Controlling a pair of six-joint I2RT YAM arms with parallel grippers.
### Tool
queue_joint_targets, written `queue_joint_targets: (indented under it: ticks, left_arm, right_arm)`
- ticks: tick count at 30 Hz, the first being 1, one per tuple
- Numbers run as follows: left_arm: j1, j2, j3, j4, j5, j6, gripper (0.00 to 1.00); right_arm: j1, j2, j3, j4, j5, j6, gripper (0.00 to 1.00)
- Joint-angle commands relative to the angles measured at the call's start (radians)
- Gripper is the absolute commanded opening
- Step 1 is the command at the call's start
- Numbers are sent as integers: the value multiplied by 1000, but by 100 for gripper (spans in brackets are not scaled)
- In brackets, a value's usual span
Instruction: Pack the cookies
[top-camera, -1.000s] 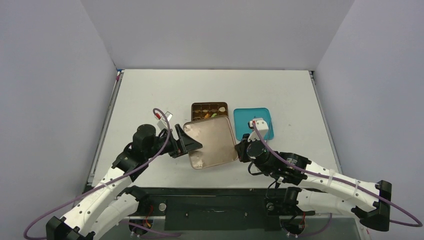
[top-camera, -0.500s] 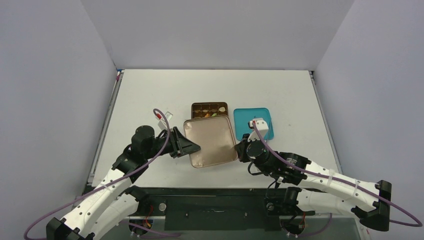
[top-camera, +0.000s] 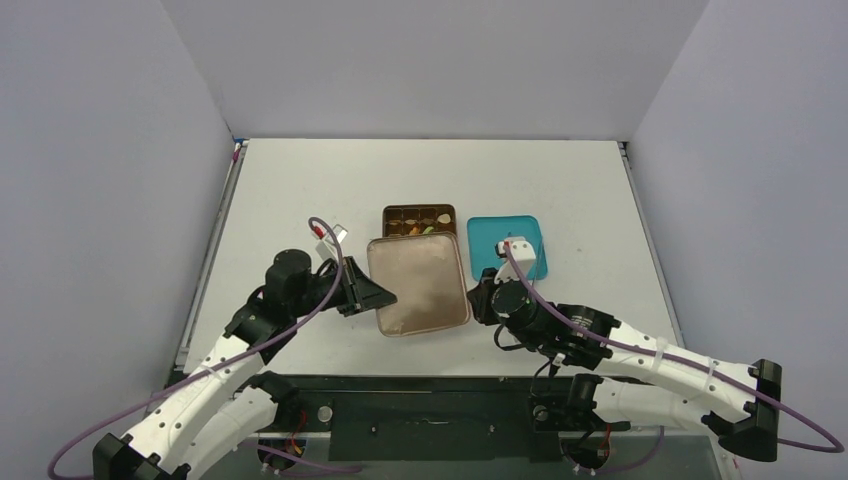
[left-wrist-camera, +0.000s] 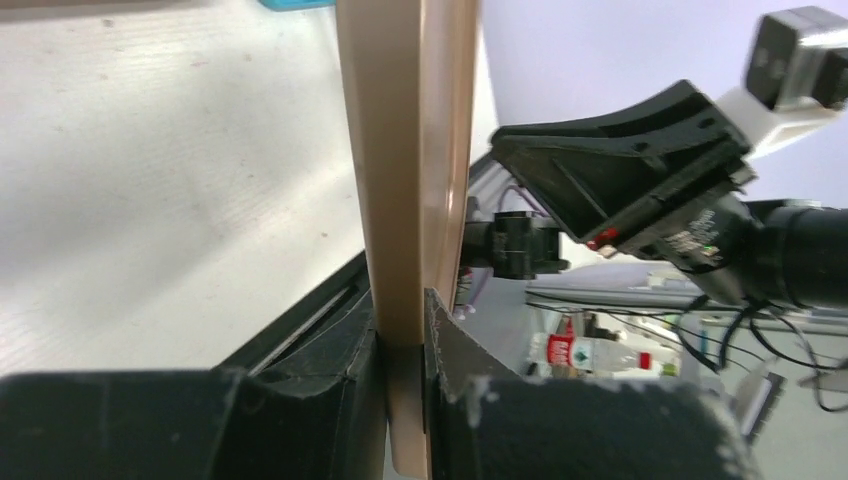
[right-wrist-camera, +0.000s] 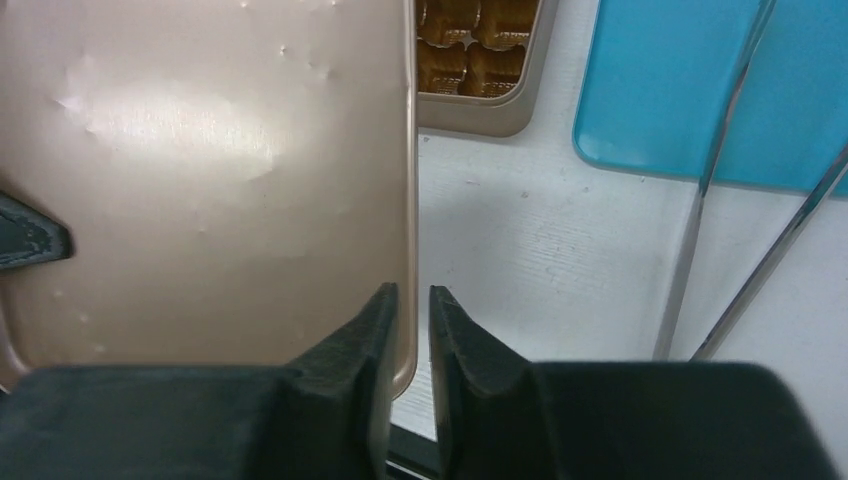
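Cookies (top-camera: 430, 226) in tin (top-camera: 385, 219); lid (top-camera: 418, 283) not yet on, left gripper (left-wrist-camera: 402, 330) clamping one edge, right gripper (right-wrist-camera: 412, 302) narrowly parted astride another.

The top view hangs high above and behind the robot, looking down and forward from far enough to take in the whole surface (top-camera: 300, 190). The left wrist camera sits just behind the left gripper (left-wrist-camera: 402, 320) and looks along its fingers. It is very close, meets the lid (left-wrist-camera: 400, 150) edge-on and faces across toward the right arm (left-wrist-camera: 800, 270). The right wrist camera looks down past the right gripper (right-wrist-camera: 413, 300), close over the lid's broad face, the tin (right-wrist-camera: 480, 115), the teal tray (right-wrist-camera: 660, 90) and the tweezers (right-wrist-camera: 705, 200). All three views share the lid; the top and right wrist views also share tin and tray.
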Motion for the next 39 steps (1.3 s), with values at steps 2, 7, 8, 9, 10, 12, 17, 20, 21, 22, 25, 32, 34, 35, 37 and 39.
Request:
queue_joint_targets:
  ticks: [2,7,8,9,10,12,17,20,21,22,25,32,34,35,37,39]
  left_arm:
    - [5,-3,96,-136,-110,169,0]
    - [3,-4,167,-274,-223,285,0]
    - [3,-3,189,-290,-239,316,0]
    - [2,-3,200,-319,-264,332,0]
    - [1,-2,224,-332,-279,365,0]
    - [-6,2,264,-373,-327,413,0]
    - [-42,9,359,-446,-457,528,0]
    - [-65,9,395,-474,-527,567,0]
    - [-78,10,415,-478,-548,584,0]
    - [-85,9,425,-490,-581,591,0]
    - [-137,21,480,-512,-660,636,0]
    - [-350,102,570,-543,-974,747,0]
    - [-420,115,570,-526,-1072,787,0]
    - [-441,118,569,-515,-1101,810,0]
    - [-503,128,562,-495,-1187,839,0]
    - [-579,136,548,-468,-1274,870,0]
  right_arm:
    - [9,-9,60,-1,27,-3,26]
    - [-1,-10,120,-63,50,-43,43]
    - [-4,-9,127,-66,49,-49,44]
    - [-11,-6,144,-74,45,-60,46]
    - [-16,-2,152,-77,41,-65,48]
    - [-34,9,176,-82,17,-80,51]
    - [-96,51,256,-89,-54,-101,56]
    - [-128,84,325,-98,-77,-111,62]
    - [-133,92,340,-100,-82,-114,63]
    - [-137,107,373,-105,-91,-118,64]
    - [-167,132,435,-112,-108,-116,67]
    - [-272,222,588,-112,-263,-58,69]
    - [-298,248,619,-112,-301,-38,70]
    - [-306,261,633,-111,-327,-30,70]
    - [-327,272,642,-97,-357,0,70]
    - [-338,281,644,-78,-374,19,70]
